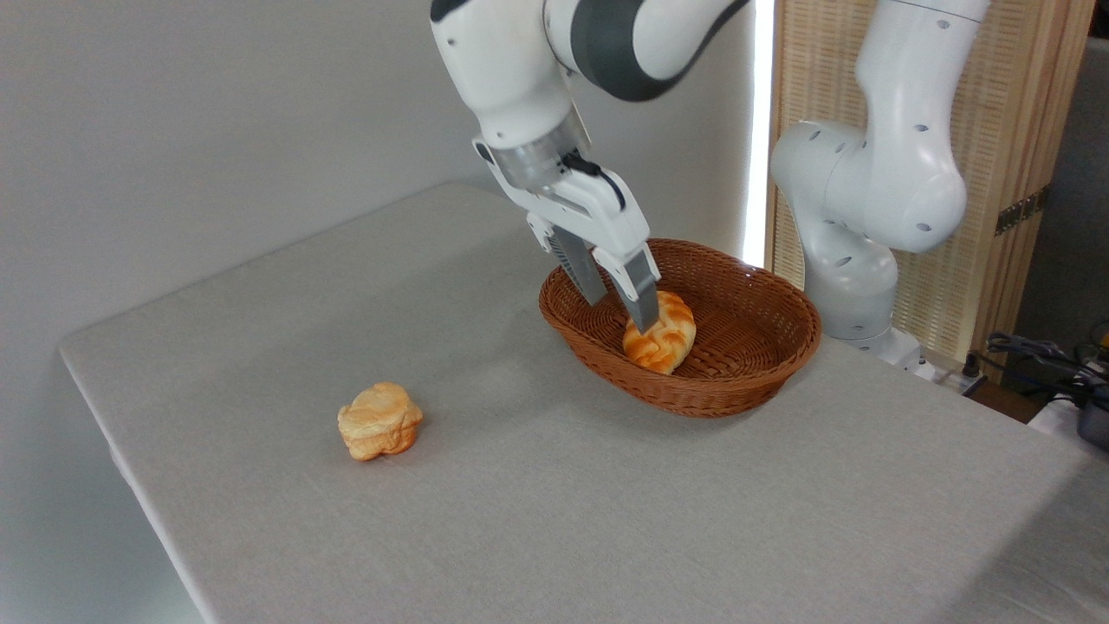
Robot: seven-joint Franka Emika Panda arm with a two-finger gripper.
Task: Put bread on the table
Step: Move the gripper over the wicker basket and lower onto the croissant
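Bread (662, 340): braided golden-orange/cream loaf, lying inside the wicker basket (762, 364), on the basket floor toward its left-centre. Long axis runs roughly near-to-far. Not on table surface.

Gripper (622, 314): tilted, fingers angled down and to the right, reaching into basket over its left rim. Jaws fully open, nothing between them. Right finger tip sits at the upper left edge of the loaf; contact vs. just in front of it can't be told from this view. Left finger tip is over the inner left wall of basket, apart from the loaf.

Basket: brown oval wicker, on the right-far part of the table (606, 520).

Table: light grey cloth-like top, fills most of the view.

Round bun (379, 421): small, lumpy, pale orange, sits on table at left-near, well apart from basket.

Arm base/lower links (866, 199): white, stand at far right beyond basket. Slatted wood screen (1022, 113) behind it.
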